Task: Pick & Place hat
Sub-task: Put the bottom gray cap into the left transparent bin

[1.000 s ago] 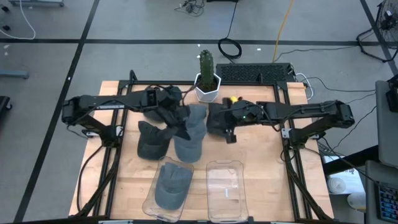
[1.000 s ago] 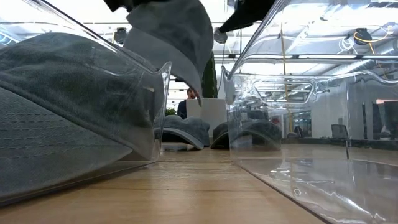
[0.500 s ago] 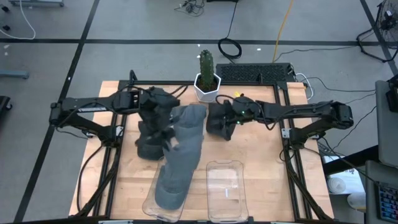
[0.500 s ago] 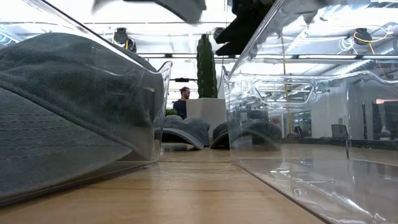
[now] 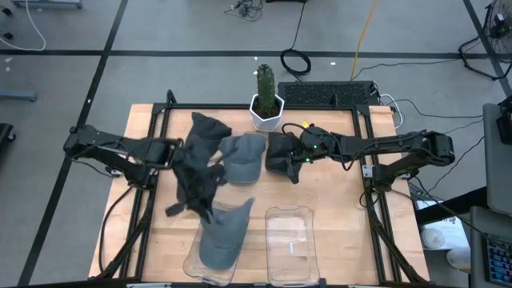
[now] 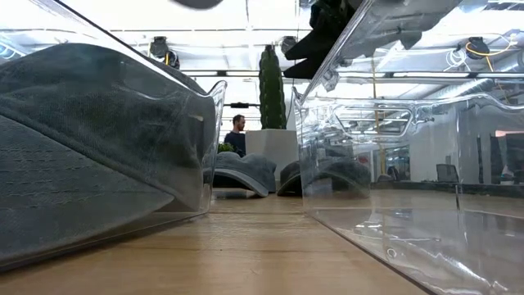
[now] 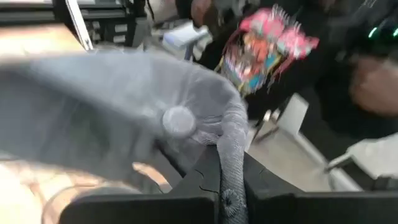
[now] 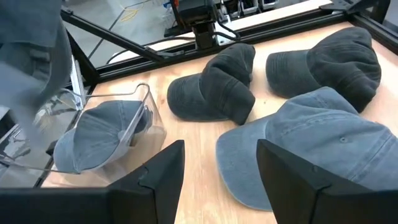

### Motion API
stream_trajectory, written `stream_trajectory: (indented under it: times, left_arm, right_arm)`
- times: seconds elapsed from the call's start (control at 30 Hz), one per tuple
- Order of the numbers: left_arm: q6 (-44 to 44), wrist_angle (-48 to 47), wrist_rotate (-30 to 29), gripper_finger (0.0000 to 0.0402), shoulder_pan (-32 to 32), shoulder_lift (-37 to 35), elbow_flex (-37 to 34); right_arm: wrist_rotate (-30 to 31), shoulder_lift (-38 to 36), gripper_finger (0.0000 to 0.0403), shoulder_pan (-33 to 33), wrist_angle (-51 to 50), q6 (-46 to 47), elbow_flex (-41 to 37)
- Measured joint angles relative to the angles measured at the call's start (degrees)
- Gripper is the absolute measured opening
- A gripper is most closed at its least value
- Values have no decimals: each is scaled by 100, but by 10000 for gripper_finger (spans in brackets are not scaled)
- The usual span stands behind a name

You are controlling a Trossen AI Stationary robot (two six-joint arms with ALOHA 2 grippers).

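Observation:
My left gripper (image 5: 202, 198) is shut on a grey cap (image 7: 124, 112) with a round top button. It carries the cap above the left clear bin (image 5: 218, 244), where another grey cap (image 8: 99, 134) lies. The held cap shows blurred in the right wrist view (image 8: 34, 56). My right gripper (image 8: 217, 180) is open and hovers by the far middle of the table (image 5: 293, 162), touching nothing. On the wood lie a grey cap (image 5: 240, 156) and dark caps (image 8: 211, 87) (image 8: 329, 62), resting on their brims and crowns. My left gripper pinches the grey cap between its two fingers by a stitched edge (image 7: 230, 168) that runs down into the gap. The cap is lifted clear of the table, and its crown (image 7: 178, 120) bulges out beyond the fingertips. Motion blur hides the exact part held.
An empty clear bin (image 5: 290, 244) stands right of the left one at the near edge. A cactus (image 5: 265, 84) in a white pot (image 5: 266, 116) stands at the far edge. A dark cap (image 5: 278, 152) lies by my right gripper. A person (image 6: 237, 135) stands beyond the table.
My left gripper has swung from the far middle of the table toward the near edge and the left bin, carrying the grey cap up and along. The cap has risen almost out of the low view's top. My right gripper has stayed nearly in place.

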Motion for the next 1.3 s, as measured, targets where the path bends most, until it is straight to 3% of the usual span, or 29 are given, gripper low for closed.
stream_trajectory:
  times: [0.1, 0.23, 0.53, 0.93, 1.3]
  left_arm:
    - [71, 83, -545, 7, -492, 4, -161]
    - [-397, 892, -884, 7, -958, 5, -648]
    - [-836, 2869, -1260, 7, -1496, 2, -1824]
    - [-951, 4111, -1434, 7, -1574, -8, -2848]
    - [-1042, 4218, -1647, 7, -1345, -5, -3327]
  right_arm:
    - [0, 0, 187, 0, 1, -34, 0]
    - [2, 0, 187, 0, 35, -37, 0]
    - [2, 0, 187, 0, 434, 46, 0]
    - [2, 0, 187, 0, 597, 242, 0]
    - [2, 0, 187, 0, 595, 227, 0]
